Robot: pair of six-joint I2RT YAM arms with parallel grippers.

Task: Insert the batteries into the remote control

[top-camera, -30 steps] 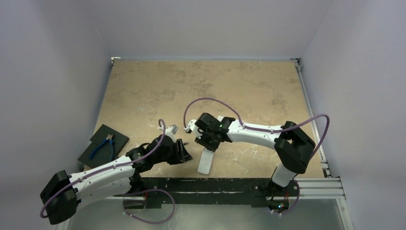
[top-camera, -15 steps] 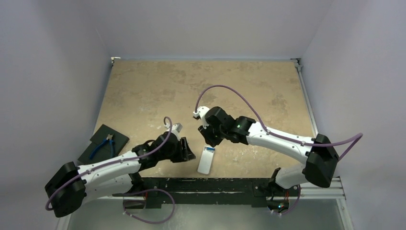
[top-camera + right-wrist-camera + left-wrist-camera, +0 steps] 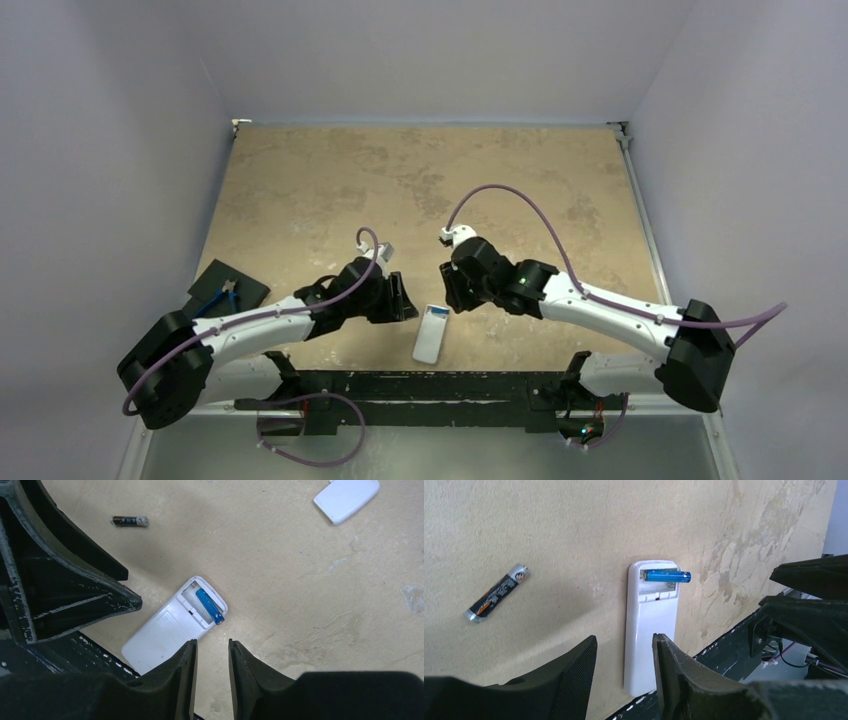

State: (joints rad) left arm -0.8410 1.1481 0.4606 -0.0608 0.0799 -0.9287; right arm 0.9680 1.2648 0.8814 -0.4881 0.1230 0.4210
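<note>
**Blue battery lies crosswise in the bay, one end past the rim**

We find the remote control (image 3: 428, 335) face down at the near edge of the worktop (image 3: 330, 190), its long axis running near to far and its open bay at the far end. The blue battery (image 3: 666, 576) lies across that axis, one end poking out toward the right arm, so we judge it unseated. The black battery (image 3: 497, 593) lies loose on the left arm's side. The left fingers (image 3: 574, 680) and right fingers (image 3: 250, 680) are parted and empty, flanking the remote. The right pair is nearer the protruding end.
</note>
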